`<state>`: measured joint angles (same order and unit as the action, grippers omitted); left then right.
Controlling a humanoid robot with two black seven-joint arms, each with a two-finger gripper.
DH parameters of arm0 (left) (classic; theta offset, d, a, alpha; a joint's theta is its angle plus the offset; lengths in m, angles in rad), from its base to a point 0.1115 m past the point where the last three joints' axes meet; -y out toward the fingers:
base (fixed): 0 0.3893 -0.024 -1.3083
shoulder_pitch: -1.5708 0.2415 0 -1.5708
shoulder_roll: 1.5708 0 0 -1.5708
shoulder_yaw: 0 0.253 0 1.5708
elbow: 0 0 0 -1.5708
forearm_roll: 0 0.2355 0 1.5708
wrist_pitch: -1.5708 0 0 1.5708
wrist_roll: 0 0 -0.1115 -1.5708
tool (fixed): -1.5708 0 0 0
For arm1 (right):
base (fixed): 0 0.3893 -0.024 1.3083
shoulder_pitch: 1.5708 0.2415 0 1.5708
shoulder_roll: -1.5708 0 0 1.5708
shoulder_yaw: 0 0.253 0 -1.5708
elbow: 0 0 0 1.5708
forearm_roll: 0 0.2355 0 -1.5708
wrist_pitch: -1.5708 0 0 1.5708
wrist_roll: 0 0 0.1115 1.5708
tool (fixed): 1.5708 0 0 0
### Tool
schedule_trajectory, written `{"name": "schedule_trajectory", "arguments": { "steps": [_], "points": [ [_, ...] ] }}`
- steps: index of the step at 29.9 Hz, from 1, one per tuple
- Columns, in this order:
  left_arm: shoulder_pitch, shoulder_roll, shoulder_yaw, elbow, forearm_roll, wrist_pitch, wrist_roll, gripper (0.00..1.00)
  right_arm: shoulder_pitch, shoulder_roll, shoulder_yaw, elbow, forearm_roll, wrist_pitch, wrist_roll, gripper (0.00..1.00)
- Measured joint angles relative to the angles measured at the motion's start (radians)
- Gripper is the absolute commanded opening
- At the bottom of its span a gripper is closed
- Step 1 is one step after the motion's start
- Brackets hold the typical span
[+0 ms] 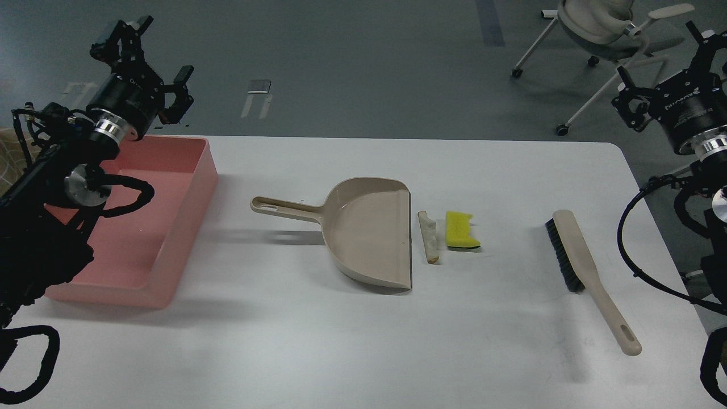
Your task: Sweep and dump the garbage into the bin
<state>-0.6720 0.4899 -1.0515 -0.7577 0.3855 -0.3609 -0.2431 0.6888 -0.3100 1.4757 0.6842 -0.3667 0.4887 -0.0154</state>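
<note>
Lying on the white table (352, 352), the garbage was seen just beside the straight open lip of the beige dustpan (363, 238): a thin whitish slice (429, 236) nearest that lip, and a bright yellow sponge piece (461, 230) touching or nearly touching it on the far side. Both scraps were judged light, the sponge soft and the slice brittle, so sweeping was favoured over pinching. A beige brush (585, 267) with black bristles lay well apart from the dustpan, beyond the scraps; its stiff handle was judged the place to be taken hold of. The pink bin (187, 216) stood on the dustpan's handle side. The left hand (164, 79) was held spread and empty above the bin; the right hand (670, 74) was spread and empty too.
</note>
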Motion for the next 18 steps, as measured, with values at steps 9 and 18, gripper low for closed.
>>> {"name": "schedule_trajectory", "arguments": {
  "steps": [9, 18],
  "points": [
    [-0.004, -0.002, -0.001, 0.000, -0.002, 0.000, -0.001, 0.98, 0.005, 0.000, 0.000, 0.004, 0.001, 0.000, -0.001, 1.00],
    [-0.004, -0.003, -0.009, 0.000, -0.003, 0.003, -0.011, 0.98, 0.013, 0.000, 0.000, 0.004, 0.000, 0.000, -0.001, 1.00]
  ]
}}
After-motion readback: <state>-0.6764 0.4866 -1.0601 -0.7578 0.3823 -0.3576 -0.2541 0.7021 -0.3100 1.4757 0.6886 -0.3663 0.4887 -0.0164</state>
